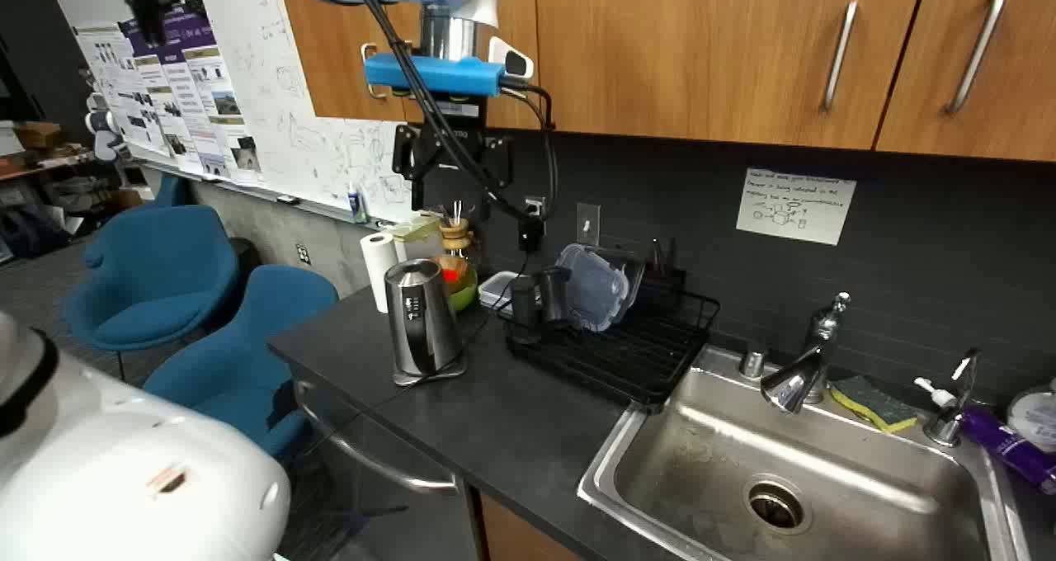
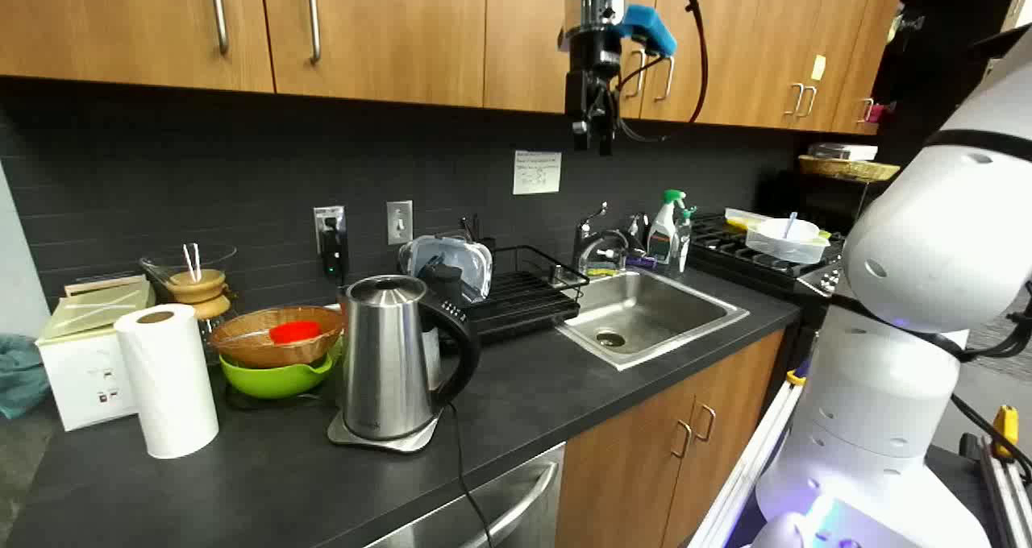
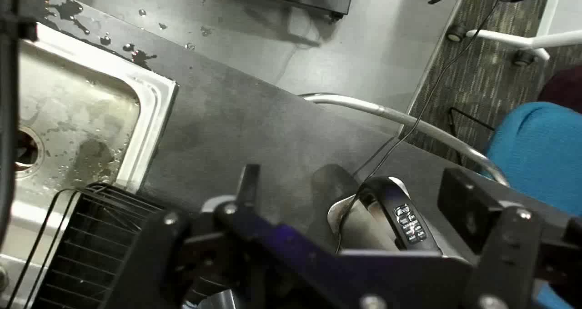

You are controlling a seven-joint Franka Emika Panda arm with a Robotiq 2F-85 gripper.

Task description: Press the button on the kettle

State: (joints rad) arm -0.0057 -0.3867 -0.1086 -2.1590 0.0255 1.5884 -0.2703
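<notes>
The kettle is a silver steel jug with a black handle, upright on its base on the dark counter. It shows in both exterior views [image 1: 431, 318] [image 2: 380, 371]. The kettle buttons [image 3: 409, 223] are a small panel on top of the handle, marked in white; they also show in both exterior views [image 1: 413, 307] [image 2: 454, 311]. My gripper [image 1: 450, 200] [image 2: 593, 143] hangs pointing down, well above the counter and apart from the kettle. In the wrist view the gripper [image 3: 354, 191] is open with nothing between its fingers. The gripper body hides most of the kettle there.
A black dish rack [image 1: 615, 338] with containers stands beside the kettle, then the sink [image 1: 635, 462]. A paper towel roll [image 2: 167, 383] and green bowl [image 2: 278, 377] with a basket stand on its other side. A cord [image 2: 459, 451] hangs over the counter edge. Wooden cabinets [image 2: 379, 32] are above.
</notes>
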